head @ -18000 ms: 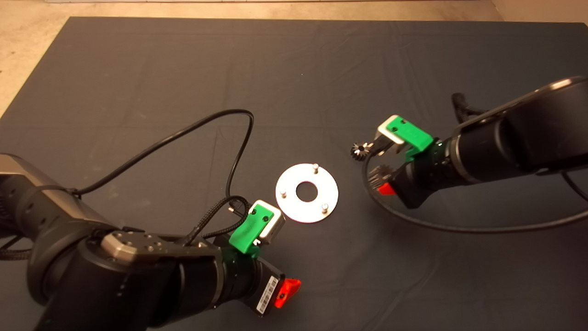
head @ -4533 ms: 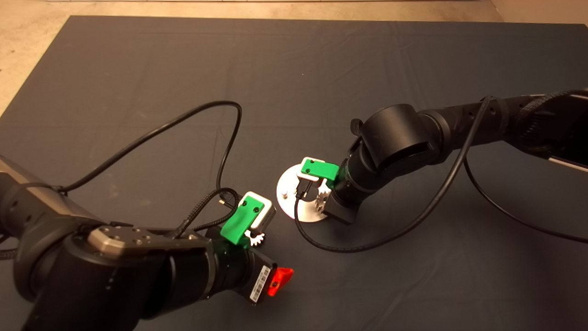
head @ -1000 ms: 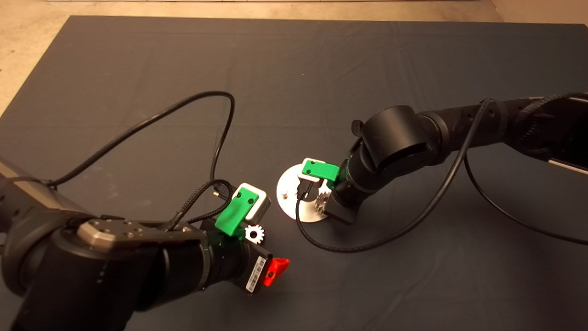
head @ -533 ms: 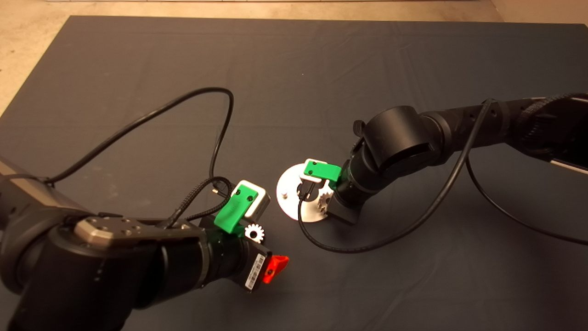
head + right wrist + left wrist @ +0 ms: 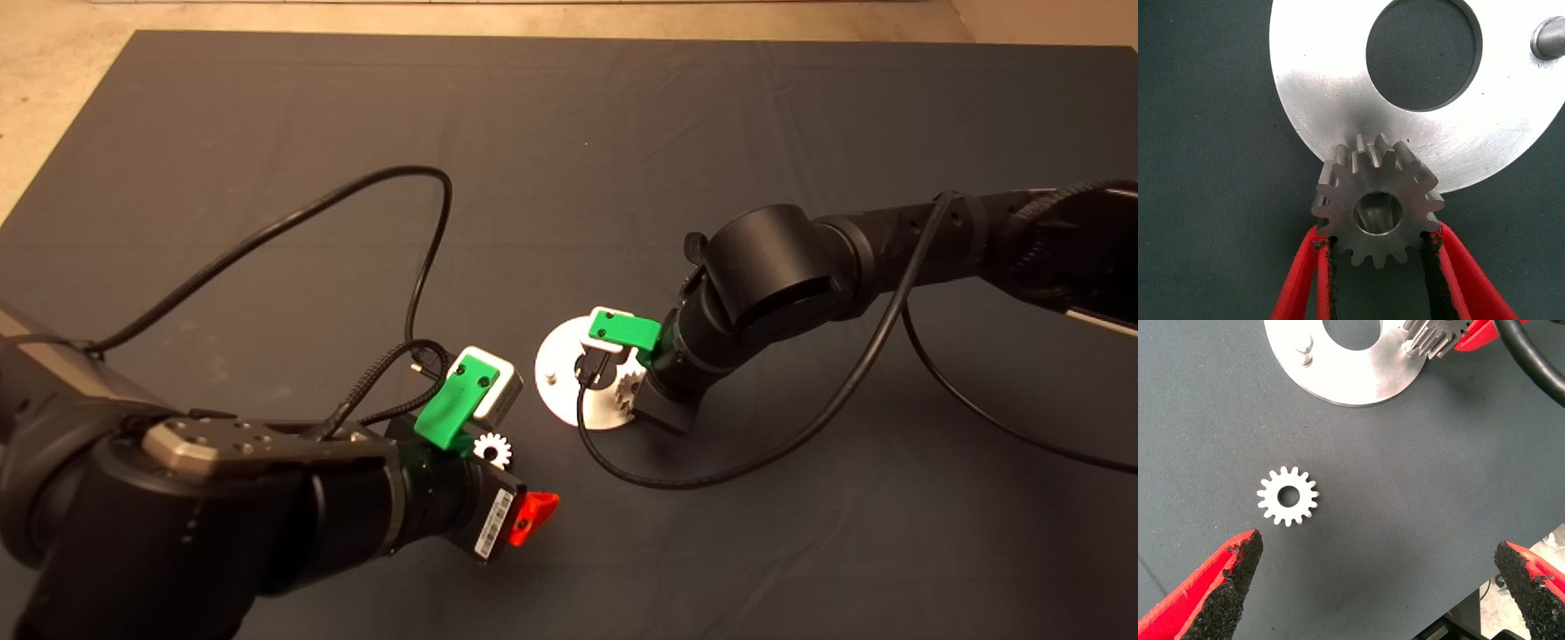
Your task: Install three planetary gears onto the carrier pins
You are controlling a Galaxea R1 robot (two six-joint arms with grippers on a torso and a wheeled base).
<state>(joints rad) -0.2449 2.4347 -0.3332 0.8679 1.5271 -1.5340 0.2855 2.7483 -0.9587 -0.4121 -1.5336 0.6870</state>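
Gear (image 5: 1375, 210) gripped by right claw (image 5: 1377, 252) above disc (image 5: 1331, 100).
Left claw (image 5: 1375, 587) gaped (idle); misaligned bore could jam on its pin.

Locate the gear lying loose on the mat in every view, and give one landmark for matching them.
Head view: the loose gear lies flat on the mat beside the left gripper, off the silver disc.
Left wrist view: the loose gear lies beyond the open fingers, short of the disc.
Right wrist view: not in it; only the gear held by the right gripper shows.
Shared landmark: the disc with its large centre hole.
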